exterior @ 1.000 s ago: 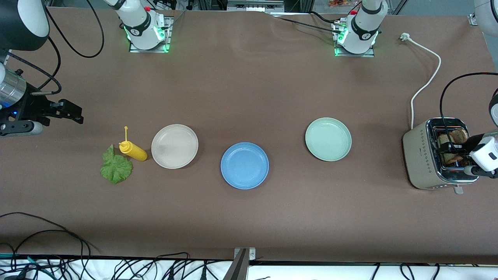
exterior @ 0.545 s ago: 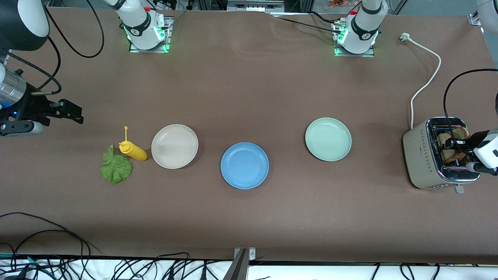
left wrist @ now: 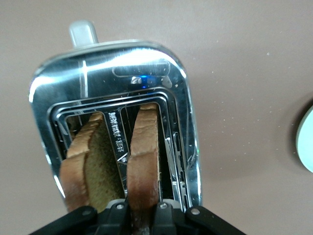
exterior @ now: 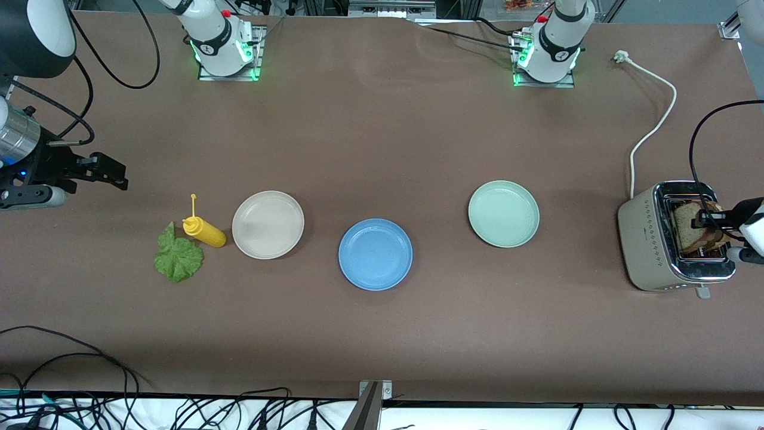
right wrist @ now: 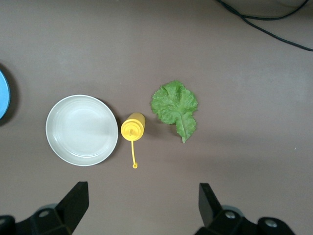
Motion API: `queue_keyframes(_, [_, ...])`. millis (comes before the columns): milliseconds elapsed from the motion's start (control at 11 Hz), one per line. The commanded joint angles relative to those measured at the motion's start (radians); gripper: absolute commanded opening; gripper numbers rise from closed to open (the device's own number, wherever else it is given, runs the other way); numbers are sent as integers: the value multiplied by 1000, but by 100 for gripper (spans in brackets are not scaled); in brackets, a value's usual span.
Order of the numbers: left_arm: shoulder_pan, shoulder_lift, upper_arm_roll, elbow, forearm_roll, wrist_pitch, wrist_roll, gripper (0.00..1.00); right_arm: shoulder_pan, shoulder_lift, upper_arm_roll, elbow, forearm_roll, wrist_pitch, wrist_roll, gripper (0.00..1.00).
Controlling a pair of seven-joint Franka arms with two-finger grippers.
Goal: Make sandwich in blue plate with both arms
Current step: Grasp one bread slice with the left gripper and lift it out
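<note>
The blue plate [exterior: 375, 254] lies bare at mid-table, and no sandwich is in view. At the left arm's end, two brown bread slices stand in the silver toaster [exterior: 647, 239]. My left gripper [left wrist: 139, 211] is over the toaster [left wrist: 107, 63], shut on the top edge of one bread slice [left wrist: 144, 156]. The other slice [left wrist: 90, 161] sits in the slot beside it. A green lettuce leaf [exterior: 178, 258] lies flat near the right arm's end. My right gripper [exterior: 110, 171] waits open over the table there, with the leaf [right wrist: 175, 105] under its camera.
A beige plate [exterior: 268, 224] and a yellow squeeze bottle [exterior: 205, 232] lie between the leaf and the blue plate. A pale green plate [exterior: 504, 214] sits toward the toaster. The toaster's white cord [exterior: 653, 125] runs toward the left arm's base.
My left gripper has shut on one bread slice, and the slice now stands higher out of the toaster. The right arm has not moved.
</note>
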Motion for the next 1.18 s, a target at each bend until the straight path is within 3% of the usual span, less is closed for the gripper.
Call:
queue_keyframes(0, [-8, -11, 5, 103, -22, -52, 13, 0, 0, -6, 1, 2, 0, -1, 10, 100])
queue_keyframes(364, [-17, -20, -2, 163, -25, -115, 18, 0, 0, -6, 1, 2, -1, -1, 10, 100])
queue_keyframes(636, [-42, -89, -18, 180, -25, -124, 13, 0, 0, -6, 1, 2, 0, 1, 10, 100])
queue_keyframes(1091, [-45, -106, -108, 179, -26, -148, 10, 0, 0, -6, 1, 2, 0, 1, 10, 100])
